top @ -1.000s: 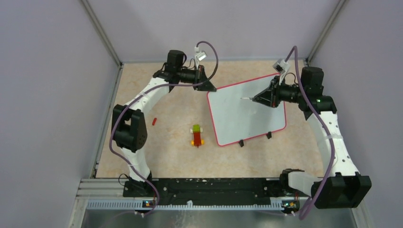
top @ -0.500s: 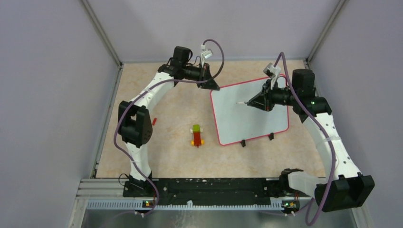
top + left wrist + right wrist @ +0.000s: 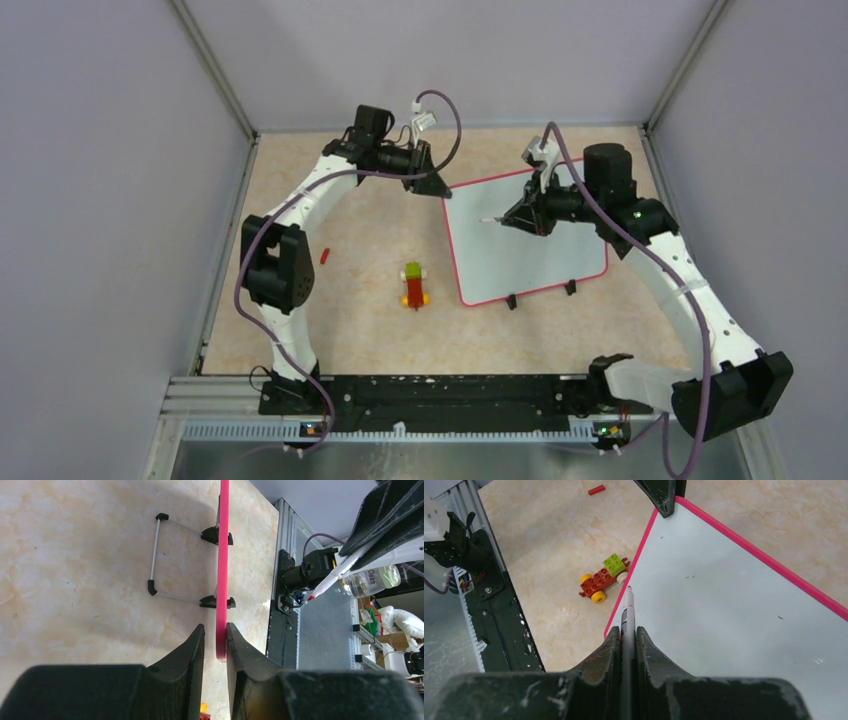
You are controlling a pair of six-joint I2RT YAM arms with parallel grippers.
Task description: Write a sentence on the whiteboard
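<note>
The whiteboard (image 3: 530,245), white with a red-pink rim and two black clip feet, stands propped at a tilt on the table right of centre. Its face is blank apart from a few specks (image 3: 734,595). My left gripper (image 3: 437,186) is slightly open around its far-left corner. In the left wrist view the rim (image 3: 222,555) shows edge-on between the left gripper's (image 3: 216,640) jaws, against one finger. My right gripper (image 3: 518,217) is shut on a marker (image 3: 627,607). The marker tip points over the board's left part near the rim. I cannot tell whether the tip touches. The right gripper also shows in the right wrist view (image 3: 626,632).
A toy car of red, green and yellow bricks (image 3: 414,285) stands just left of the board, also in the right wrist view (image 3: 604,576). A small red piece (image 3: 325,255) lies further left. A black mounting rail (image 3: 440,390) runs along the near edge.
My right gripper has carried the marker leftward across the board toward its left rim. The left gripper and the board's far-left corner shifted slightly right, then settled back a little.
</note>
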